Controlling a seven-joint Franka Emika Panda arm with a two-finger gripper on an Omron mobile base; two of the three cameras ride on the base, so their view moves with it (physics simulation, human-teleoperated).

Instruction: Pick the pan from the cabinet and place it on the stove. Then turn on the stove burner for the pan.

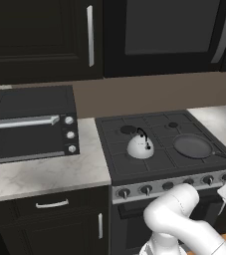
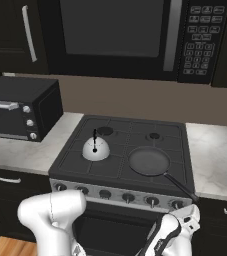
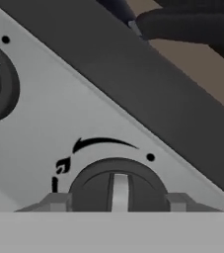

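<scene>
Black kitchen: pan (image 2: 149,161) sits on the stove (image 2: 125,145) at lower right, and the jaws, parted, straddle a front knob (image 3: 117,190), so clenching and twisting it seems next.

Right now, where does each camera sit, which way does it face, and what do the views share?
Left base view: behind the arm's left, looking down at the stove; arm at lower right.
Right base view: behind its right, same stove; arm at lower left.
Hand view: on the hand, close on a knob between the tool tips.
Both base views share the pan and kettle.
</scene>
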